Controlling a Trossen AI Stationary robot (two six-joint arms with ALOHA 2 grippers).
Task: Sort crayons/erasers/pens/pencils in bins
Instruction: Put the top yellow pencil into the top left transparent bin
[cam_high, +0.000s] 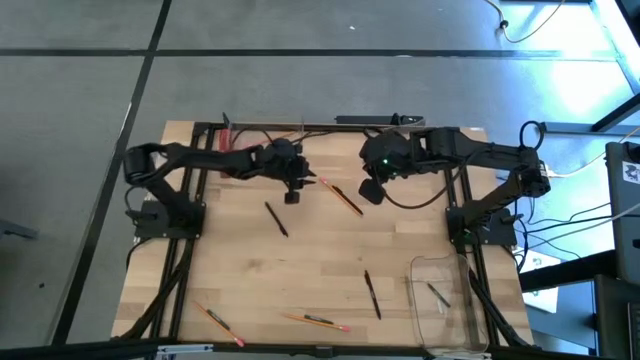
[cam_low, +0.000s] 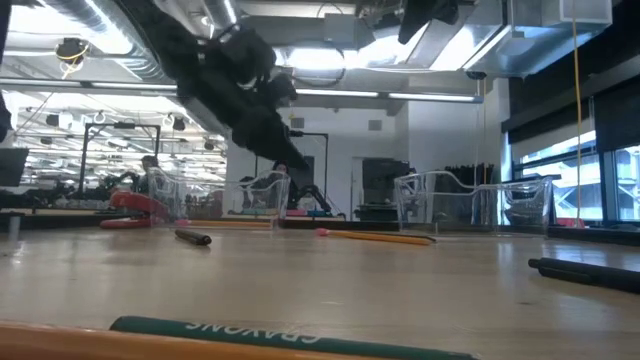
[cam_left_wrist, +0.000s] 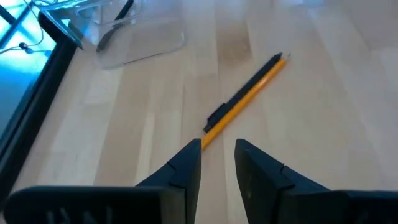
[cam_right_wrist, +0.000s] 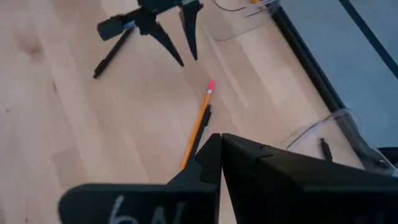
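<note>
An orange pencil with a pink end (cam_high: 342, 198) lies on the table at mid-far, a slim black pen (cam_left_wrist: 239, 99) right alongside it. My left gripper (cam_left_wrist: 217, 152) hangs open just left of the pair's pink end, above the table, touching nothing. My right gripper (cam_right_wrist: 221, 155) hovers shut over the pair's other end. Another pen (cam_high: 277, 218) lies nearer, below the left gripper. A third pen (cam_high: 372, 293) and two pencils (cam_high: 315, 321) (cam_high: 218, 320) lie toward the near edge. A clear bin (cam_high: 445, 300) at the near right holds a pen.
Two more clear bins (cam_low: 240, 195) (cam_low: 470, 200) stand along the far edge, with a red object (cam_low: 135, 205) at the far left. A green crayon lies at the near edge. Bare wood spreads across the table's middle.
</note>
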